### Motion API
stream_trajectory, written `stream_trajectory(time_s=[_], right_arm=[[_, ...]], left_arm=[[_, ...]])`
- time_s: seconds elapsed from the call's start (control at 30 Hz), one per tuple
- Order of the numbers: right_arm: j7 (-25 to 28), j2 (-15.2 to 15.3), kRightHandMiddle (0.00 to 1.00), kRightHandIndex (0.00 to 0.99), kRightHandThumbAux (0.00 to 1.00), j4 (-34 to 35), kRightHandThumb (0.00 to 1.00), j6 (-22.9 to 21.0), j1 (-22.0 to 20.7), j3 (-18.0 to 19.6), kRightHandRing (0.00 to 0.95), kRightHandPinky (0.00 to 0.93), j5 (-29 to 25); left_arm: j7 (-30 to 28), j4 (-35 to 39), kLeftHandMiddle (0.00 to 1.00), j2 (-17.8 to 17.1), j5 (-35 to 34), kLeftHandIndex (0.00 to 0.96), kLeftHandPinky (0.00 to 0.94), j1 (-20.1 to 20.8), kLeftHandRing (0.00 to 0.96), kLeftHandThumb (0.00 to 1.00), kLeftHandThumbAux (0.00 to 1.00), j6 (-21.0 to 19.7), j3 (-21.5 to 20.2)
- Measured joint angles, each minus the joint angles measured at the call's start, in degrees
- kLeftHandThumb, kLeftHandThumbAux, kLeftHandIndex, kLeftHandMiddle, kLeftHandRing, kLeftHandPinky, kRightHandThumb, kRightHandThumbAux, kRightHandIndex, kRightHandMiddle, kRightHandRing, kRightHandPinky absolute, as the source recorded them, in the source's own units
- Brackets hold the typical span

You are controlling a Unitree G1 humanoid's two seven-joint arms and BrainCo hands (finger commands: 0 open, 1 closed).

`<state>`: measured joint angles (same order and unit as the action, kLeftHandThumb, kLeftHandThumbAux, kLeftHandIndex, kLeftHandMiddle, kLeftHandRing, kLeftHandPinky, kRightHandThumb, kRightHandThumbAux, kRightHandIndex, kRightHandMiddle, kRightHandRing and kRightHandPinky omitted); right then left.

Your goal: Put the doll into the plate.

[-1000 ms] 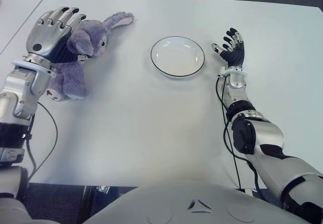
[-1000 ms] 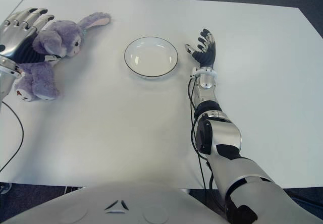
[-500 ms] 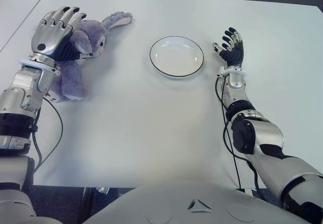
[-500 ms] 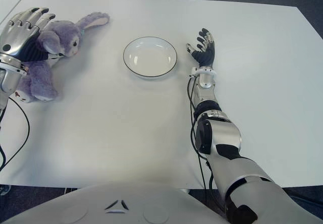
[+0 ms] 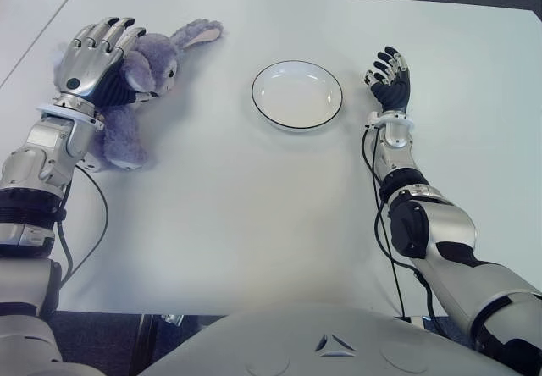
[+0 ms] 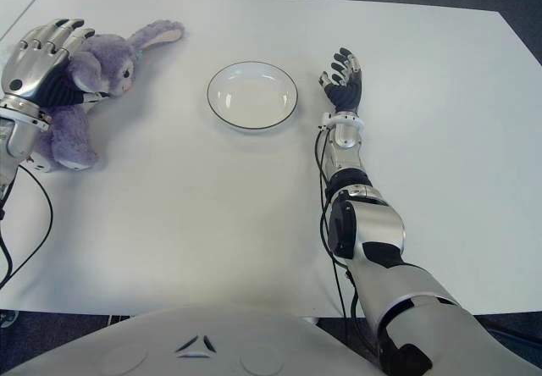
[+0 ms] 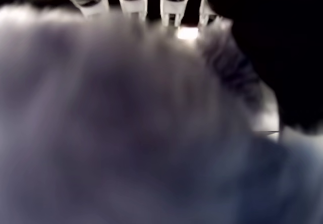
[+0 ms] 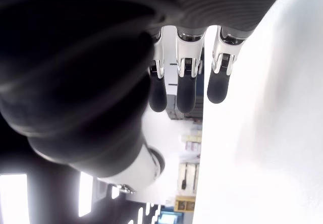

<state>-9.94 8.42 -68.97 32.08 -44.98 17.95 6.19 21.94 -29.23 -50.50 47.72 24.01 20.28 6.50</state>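
With the left robot hand [image 5: 93, 54] draped over the doll [image 5: 135, 88], fingers not visibly clamped, it should close firmly around the body before lifting toward the plate [image 5: 297, 95] beside the open, empty right robot hand [image 5: 389, 80].

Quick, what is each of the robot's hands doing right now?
Left hand: laid over the purple bunny doll; its fingers have not closed on it.
Right hand: open, holding nothing, to the right of the plate.
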Motion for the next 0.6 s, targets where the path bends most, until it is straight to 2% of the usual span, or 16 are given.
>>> stream_trajectory(time_s=[0.3,0.6], right_arm=[[-0.22,0.06,0.193,0.146,0.938,0.00,0.603,0.00,0.03,0.13,0.185,0.191,-0.02],[-0.21,0.00,0.199,0.149,0.923,0.00,0.730,0.07,0.06,0.58,0.191,0.184,-0.26]], left_arm=[[0.28,-6.83,0.000,2.41,-0.14,0.000,0.000,2.71,0.000,0.000,0.645,0.80,2.44],[3.68,-17.84,0.000,3.96,-0.55,0.014,0.000,8.29,0.000,0.000,0.704,1.68,4.28]])
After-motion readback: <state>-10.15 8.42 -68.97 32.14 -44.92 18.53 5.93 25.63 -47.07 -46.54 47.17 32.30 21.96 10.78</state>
